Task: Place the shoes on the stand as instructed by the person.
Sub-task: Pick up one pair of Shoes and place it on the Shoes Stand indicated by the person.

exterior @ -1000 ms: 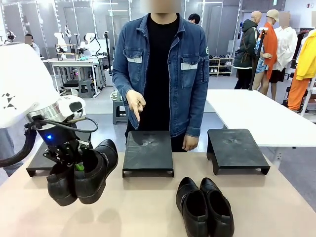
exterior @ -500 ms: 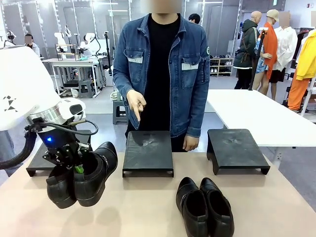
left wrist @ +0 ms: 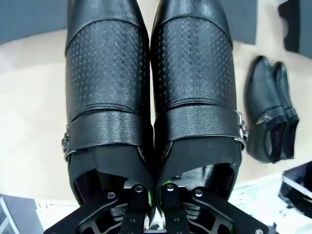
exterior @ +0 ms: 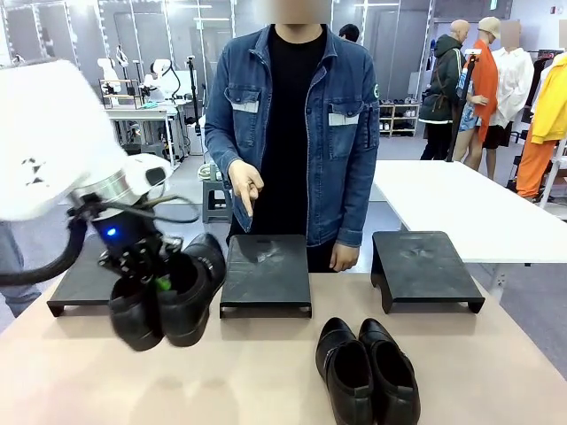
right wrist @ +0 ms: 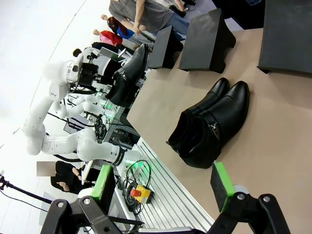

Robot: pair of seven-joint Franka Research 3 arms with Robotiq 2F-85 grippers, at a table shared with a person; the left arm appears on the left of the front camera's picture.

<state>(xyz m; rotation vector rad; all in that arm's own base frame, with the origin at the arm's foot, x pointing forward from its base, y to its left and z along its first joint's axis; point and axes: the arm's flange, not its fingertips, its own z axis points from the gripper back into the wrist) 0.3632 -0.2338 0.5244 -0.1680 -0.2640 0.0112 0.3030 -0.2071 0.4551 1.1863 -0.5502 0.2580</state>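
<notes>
left of centre in the front view, the left gripper (exterior: 158, 282) pinches the touching inner collars of one pair of shoes (exterior: 168, 301) held aloft, stiff glossy leather that is likely heavy and slippery, while the right gripper (right wrist: 161, 187) gapes wide and the other pair (exterior: 368, 372) lies lower right.

The held shoes (left wrist: 109, 73) are showing black leather — pin-dotted over the vamp, smooth and faintly glossy at the strap — while the middle stand (exterior: 266, 266) is looking matt, scuffed black.
</notes>
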